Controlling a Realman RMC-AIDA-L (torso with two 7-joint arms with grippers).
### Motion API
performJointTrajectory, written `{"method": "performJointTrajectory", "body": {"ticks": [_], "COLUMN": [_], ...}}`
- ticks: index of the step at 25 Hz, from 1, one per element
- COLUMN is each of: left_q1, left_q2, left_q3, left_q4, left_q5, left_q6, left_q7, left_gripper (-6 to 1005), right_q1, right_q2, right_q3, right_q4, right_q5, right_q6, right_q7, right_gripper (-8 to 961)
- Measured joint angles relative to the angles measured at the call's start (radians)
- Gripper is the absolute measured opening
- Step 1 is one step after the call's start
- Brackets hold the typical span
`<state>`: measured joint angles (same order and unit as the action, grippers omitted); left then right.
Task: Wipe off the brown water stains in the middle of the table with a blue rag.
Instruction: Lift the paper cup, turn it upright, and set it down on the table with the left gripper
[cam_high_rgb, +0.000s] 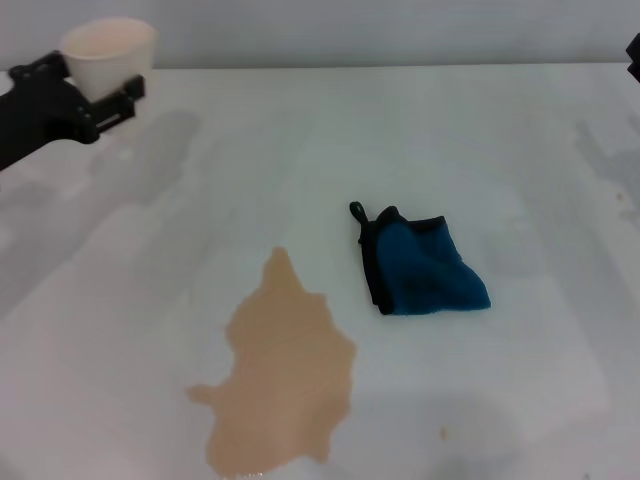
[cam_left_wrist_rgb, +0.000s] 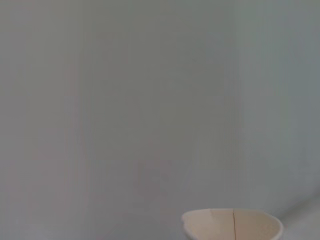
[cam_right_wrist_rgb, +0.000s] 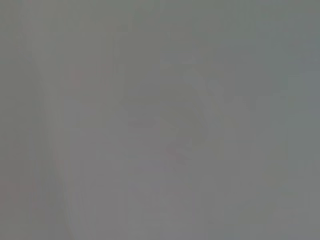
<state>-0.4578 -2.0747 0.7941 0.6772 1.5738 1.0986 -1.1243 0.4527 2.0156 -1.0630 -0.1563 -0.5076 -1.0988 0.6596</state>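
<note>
Nearest the robot, the brown water stains (cam_high_rgb: 285, 375) are lying on the table (cam_high_rgb: 520, 400) as one large tan puddle with lobed, uneven edges, narrowing to a point at its far end and spreading into a side lobe toward the robot's left at the near end; a tiny separate brown droplet (cam_high_rgb: 444, 433) is sitting just off its right side. Farther back and to the right of the puddle, the blue rag (cam_high_rgb: 425, 265) is lying bunched and folded, teal with black edging along its left side and a small black loop (cam_high_rgb: 356, 210) sticking out at its far left corner; it is resting near the puddle but apart from it, with no part touching the liquid. The rag is looking dry and clean. At the far left corner of the table, the left gripper (cam_high_rgb: 105, 90) is hanging above the surface, its black fingers pinching a small cream paper cup (cam_high_rgb: 108, 50) held upright, open mouth up; the left wrist view is catching only the cup's rim (cam_left_wrist_rgb: 232, 224) against a plain pale background. The right gripper (cam_high_rgb: 634, 55) is showing only as a dark sliver at the far right edge, well away from the rag, and I cannot tell its state.
</note>
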Motion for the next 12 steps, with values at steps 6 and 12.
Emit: {"method": "performJointTrajectory", "body": {"ticks": [6, 12], "left_q1": [0.013, -0.038], "left_q2": [-0.006, -0.012], "left_q3": [0.006, 0.003], "left_q4": [-0.339, -0.598], "left_q5": [-0.425, -0.671], "left_q6": [0.012, 0.014], "left_q7": [0.411, 0.642], "left_gripper": [700, 698], "right_q1": [0.000, 0.000], "right_q2": [-0.001, -0.002], "right_q3": [0.004, 0.012], "right_q4": [-0.003, -0.005], "right_q5": [0.000, 0.000], "right_q6": [0.010, 0.015], "right_q7": [-0.001, -0.005], "right_gripper": [869, 868]}}
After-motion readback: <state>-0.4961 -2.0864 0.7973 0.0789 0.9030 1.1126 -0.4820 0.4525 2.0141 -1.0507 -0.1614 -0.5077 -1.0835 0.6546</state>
